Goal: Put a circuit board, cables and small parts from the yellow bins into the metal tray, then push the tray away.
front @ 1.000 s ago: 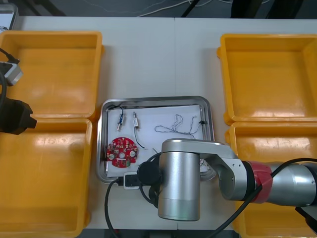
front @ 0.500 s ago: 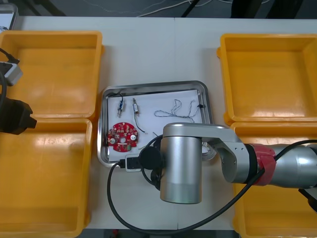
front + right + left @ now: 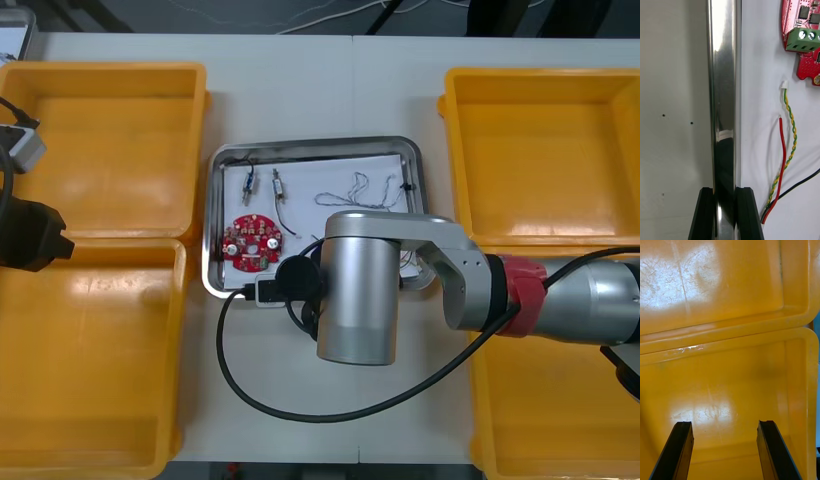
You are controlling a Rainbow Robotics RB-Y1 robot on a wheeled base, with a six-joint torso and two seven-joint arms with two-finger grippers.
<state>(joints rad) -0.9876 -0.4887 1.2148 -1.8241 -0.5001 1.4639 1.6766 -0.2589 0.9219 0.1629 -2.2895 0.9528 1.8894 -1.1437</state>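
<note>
Your right gripper [image 3: 725,192] pinches the near rim of the tray [image 3: 724,93], one finger on each side. The rim runs side to side, so the push goes straight toward the far table edge. The tray holds a circuit board [image 3: 250,242], cables [image 3: 360,190] and small parts [image 3: 247,180]. The left gripper [image 3: 724,424], fingers spread, hangs over the bare left bins [image 3: 733,382].
</note>
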